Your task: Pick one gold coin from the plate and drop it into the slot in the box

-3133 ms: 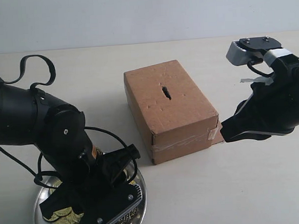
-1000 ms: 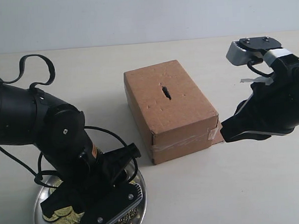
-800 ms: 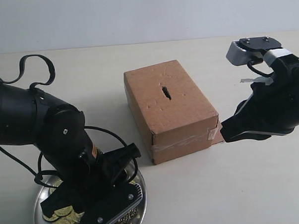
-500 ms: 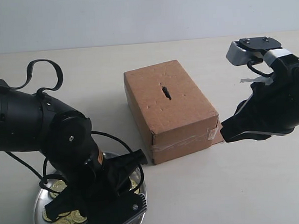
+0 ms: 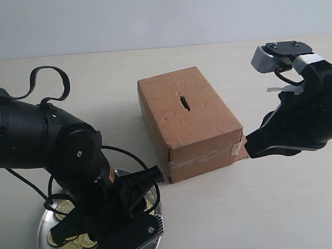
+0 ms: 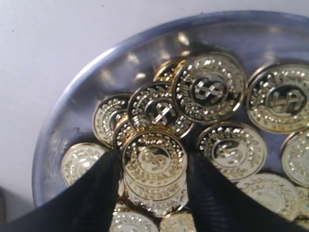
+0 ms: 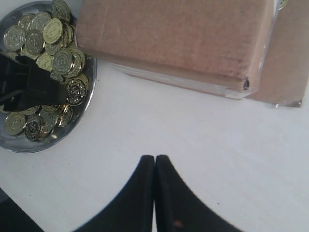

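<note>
Coin [image 6: 154, 157] target: top one on a small stack inside the plate [image 6: 63, 121], with others overlapping all round it. My left gripper [image 6: 153, 162] is low in the plate, fingers [image 6: 96, 193] by the coin's rim on opposite sides. They're still closing on that coin, jaws only coin-width apart. Can't tell if the coin under it will be caught too. Right gripper [image 7: 155, 159] hangs beyond the box [image 5: 194, 129], on the side away from the plate, jaws pressed together, empty. Box is near the plate, not touching it. Slot [image 5: 184, 102] is in the box's top face, nothing over it.

Handling, my guess: thin, stiff, light, shiny-smooth, so slippery. With the coin lying flat, a rim grip is the only real option. Contact patch is tiny, so it may pivot or pop out on lift, and a neighbour may ride up with it. Slot is narrow and ragged: coin needs to go in edge-on, lined up with the cut.
</note>
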